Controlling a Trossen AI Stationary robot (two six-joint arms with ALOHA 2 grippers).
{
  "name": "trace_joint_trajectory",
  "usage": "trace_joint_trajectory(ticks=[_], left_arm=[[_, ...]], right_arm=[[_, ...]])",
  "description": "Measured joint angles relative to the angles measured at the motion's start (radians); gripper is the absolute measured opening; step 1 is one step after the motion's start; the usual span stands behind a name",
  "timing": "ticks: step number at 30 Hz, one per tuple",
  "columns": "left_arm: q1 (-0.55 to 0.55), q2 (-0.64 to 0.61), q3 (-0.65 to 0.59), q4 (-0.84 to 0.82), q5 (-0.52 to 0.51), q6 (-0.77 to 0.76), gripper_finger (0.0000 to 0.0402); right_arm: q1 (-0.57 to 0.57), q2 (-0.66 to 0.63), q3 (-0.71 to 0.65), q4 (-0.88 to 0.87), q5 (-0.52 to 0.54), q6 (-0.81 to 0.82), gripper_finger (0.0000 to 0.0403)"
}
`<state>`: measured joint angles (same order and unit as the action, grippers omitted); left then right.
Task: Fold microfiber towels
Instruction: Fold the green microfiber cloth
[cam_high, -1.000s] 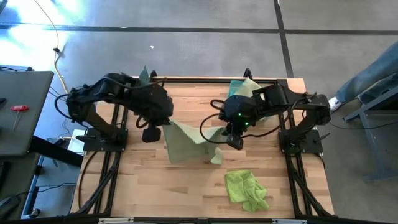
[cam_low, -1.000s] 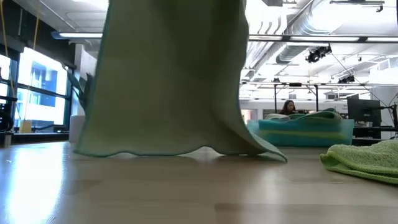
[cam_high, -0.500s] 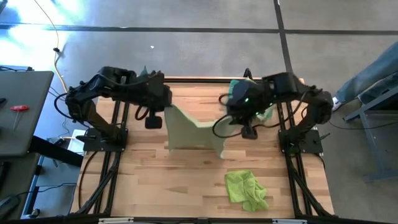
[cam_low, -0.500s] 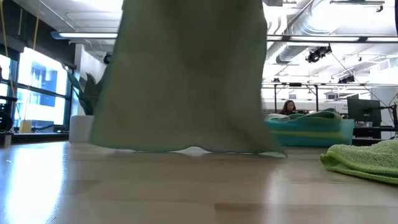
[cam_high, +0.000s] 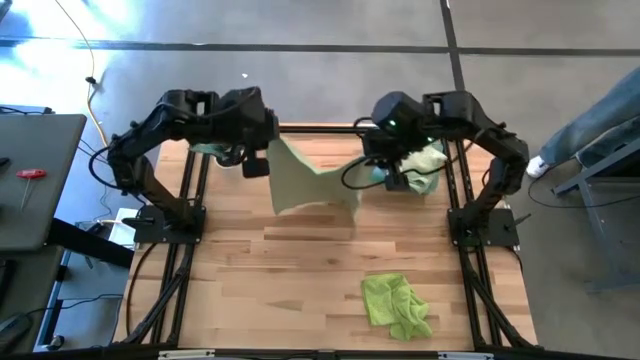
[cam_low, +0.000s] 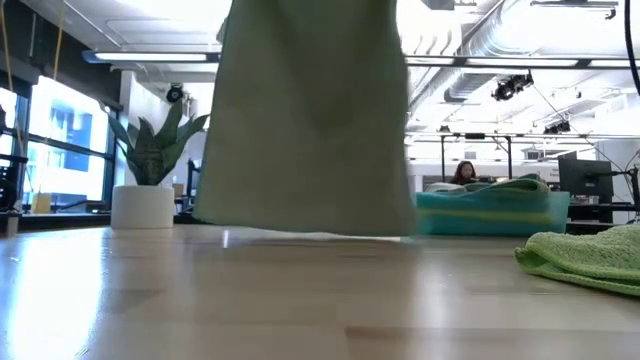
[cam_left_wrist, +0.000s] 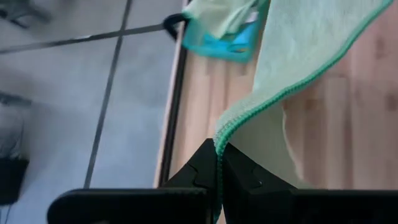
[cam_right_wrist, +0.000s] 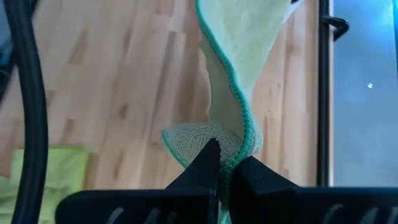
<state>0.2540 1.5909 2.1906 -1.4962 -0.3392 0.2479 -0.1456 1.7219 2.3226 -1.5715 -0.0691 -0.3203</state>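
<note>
A pale sage green towel (cam_high: 315, 185) with a darker green hem hangs as a sheet between my two grippers over the far half of the table. In the low view the towel (cam_low: 310, 120) hangs straight, its lower edge (cam_low: 300, 232) at the table top; whether it touches, I cannot tell. My left gripper (cam_high: 257, 165) is shut on its upper left end, my right gripper (cam_high: 393, 180) on its upper right end. A crumpled lime green towel (cam_high: 397, 305) lies on the table near the front right. My left gripper pinches the towel's hemmed edge (cam_left_wrist: 219, 138) between its two shut fingers, at the towel's upper left corner. The cloth runs away from the fingers and hangs below them. My right gripper pinches the towel's upper right corner (cam_right_wrist: 231, 149) between its two shut fingers, where the hemmed edge is bunched in a small fold. The cloth hangs down from the hold with a slack dip toward the other gripper.
A teal bin (cam_high: 415, 160) with stacked towels stands at the far right, close behind my right gripper; it also shows in the low view (cam_low: 490, 212). A spiky plant in a white pot (cam_low: 148, 185) stands at the far left. The near half shows bare wood around the lime towel.
Both grippers have gone up and toward the table's far edge, still shut on the sage towel. The towel's lower part, which hung down to about the table top, has been dragged toward the far edge and drawn up, and the towel still hangs as a sheet.
</note>
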Motion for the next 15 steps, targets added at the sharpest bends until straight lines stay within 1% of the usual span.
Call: trace_joint_trajectory(ticks=[3,6,8,10,13,15], left_arm=[[0.039,0.0,0.0,0.0,-0.009,-0.002,0.0],[0.065,0.0,0.0,-0.008,-0.001,-0.053,0.0],[0.074,-0.002,0.0,-0.045,0.058,-0.102,0.0],[0.067,-0.004,-0.001,-0.08,0.138,-0.141,0.0],[0.012,-0.005,-0.033,-0.072,0.253,-0.19,0.0],[-0.028,-0.003,-0.063,-0.072,0.302,-0.212,0.0]], right_arm=[[-0.039,0.023,0.0,0.0,0.008,-0.039,0.0],[-0.057,0.041,-0.001,0.0,0.016,-0.042,0.0],[-0.05,0.047,-0.001,0.0,0.0,-0.022,0.0],[-0.029,0.05,-0.001,0.0,-0.029,-0.008,0.0],[0.013,0.053,-0.001,0.0,-0.062,0.033,0.0],[0.043,0.057,-0.001,0.0,-0.104,0.071,0.0]])
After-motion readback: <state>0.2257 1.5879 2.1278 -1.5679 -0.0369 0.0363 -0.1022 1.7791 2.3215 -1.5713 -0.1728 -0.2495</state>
